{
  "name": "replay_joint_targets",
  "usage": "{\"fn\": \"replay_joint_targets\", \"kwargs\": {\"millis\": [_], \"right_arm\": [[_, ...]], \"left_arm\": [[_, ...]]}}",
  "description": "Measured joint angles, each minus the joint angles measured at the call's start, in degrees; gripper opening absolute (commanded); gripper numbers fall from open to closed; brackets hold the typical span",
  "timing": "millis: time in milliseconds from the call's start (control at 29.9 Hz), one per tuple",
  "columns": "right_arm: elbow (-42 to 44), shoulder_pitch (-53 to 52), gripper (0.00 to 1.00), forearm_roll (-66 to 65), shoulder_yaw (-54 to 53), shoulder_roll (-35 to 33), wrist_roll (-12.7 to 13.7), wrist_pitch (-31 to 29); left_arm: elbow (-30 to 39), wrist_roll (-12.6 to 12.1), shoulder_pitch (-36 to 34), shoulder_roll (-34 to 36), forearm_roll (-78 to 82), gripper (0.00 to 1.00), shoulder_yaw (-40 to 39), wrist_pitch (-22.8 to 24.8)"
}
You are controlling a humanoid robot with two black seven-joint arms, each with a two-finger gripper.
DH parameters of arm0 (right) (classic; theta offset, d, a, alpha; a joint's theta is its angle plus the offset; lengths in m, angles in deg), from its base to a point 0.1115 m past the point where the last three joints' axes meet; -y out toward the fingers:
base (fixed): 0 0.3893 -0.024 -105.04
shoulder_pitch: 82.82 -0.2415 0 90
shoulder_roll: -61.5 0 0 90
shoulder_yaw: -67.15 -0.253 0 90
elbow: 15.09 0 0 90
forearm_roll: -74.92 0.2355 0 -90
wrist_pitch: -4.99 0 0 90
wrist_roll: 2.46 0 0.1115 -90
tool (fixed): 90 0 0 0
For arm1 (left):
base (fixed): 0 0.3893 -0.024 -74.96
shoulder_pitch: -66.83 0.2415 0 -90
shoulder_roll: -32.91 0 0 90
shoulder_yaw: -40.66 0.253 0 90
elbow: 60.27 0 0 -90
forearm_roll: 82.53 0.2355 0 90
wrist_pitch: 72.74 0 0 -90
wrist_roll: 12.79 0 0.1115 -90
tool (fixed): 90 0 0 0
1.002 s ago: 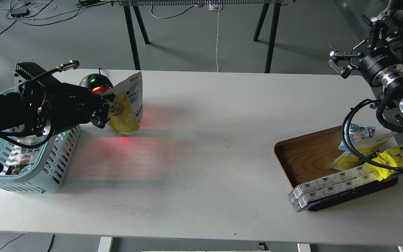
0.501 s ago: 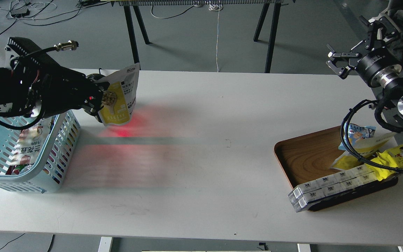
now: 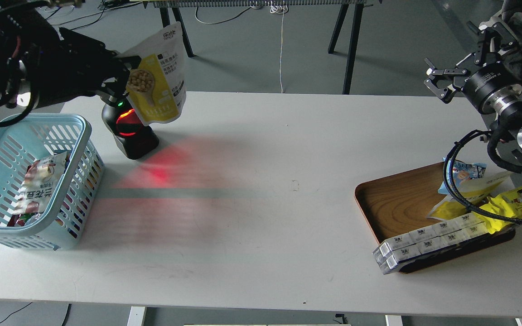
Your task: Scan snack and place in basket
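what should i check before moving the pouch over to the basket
1. Left gripper has hold of the snack: ok, pinched at its left edge.
2. Snack clear of the scanner: ok, held above it.
3. Scan registered: cannot tell; green light shows.
4. Room in the basket: ok, one packet lies inside.
5. Right gripper out of the way: ok, open, far right.

head view, high, forward-down over table (image 3: 261, 203)
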Motion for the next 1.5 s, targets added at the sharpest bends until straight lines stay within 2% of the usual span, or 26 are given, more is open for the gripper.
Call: {"fn": "replay_joint_targets", "kwargs": {"millis": [200, 334, 468, 935, 1303, 1403, 1503], "right_arm": [[0.05, 0.00, 0.97, -0.26, 0.00, 0.15, 0.00, -0.14], [0.02, 0.17, 0.97, -0.27, 0.00, 0.31, 0.00, -0.38], [-0.03, 0.19, 0.97, -0.27, 0.00, 0.38, 0.00, -0.43], [0.01, 0.08, 0.97, -0.44, 0.00, 0.55, 0.00, -0.43], [0.06, 0.11, 0.97, -0.48, 0.08, 0.88, 0.00, -0.43], [0.06, 0.12, 0.97, -0.48, 0.08, 0.88, 0.00, -0.43], [0.06, 0.12, 0.97, -0.48, 0.03, 0.88, 0.00, -0.43]], "left_arm": [[-1.38, 6.12, -0.66, 11.75, 0.00, 0.00, -0.06, 0.00], [-4.44, 9.29, -0.52, 18.49, -0.23, 0.00, 0.88, 0.00], [-6.78, 11.33, -0.36, 22.74, -1.57, 0.00, 3.66, -1.16], [-9.98, 11.09, -0.36, 28.63, -4.47, 0.00, 26.59, -20.66], [-11.27, 9.32, -0.36, 26.59, -7.37, 0.01, 39.65, -31.19], [-11.52, 9.12, -0.23, 25.77, -8.03, 0.10, 41.55, -33.41], [-11.56, 9.08, -0.16, 25.50, -8.99, 0.28, 42.36, -34.39]]}}
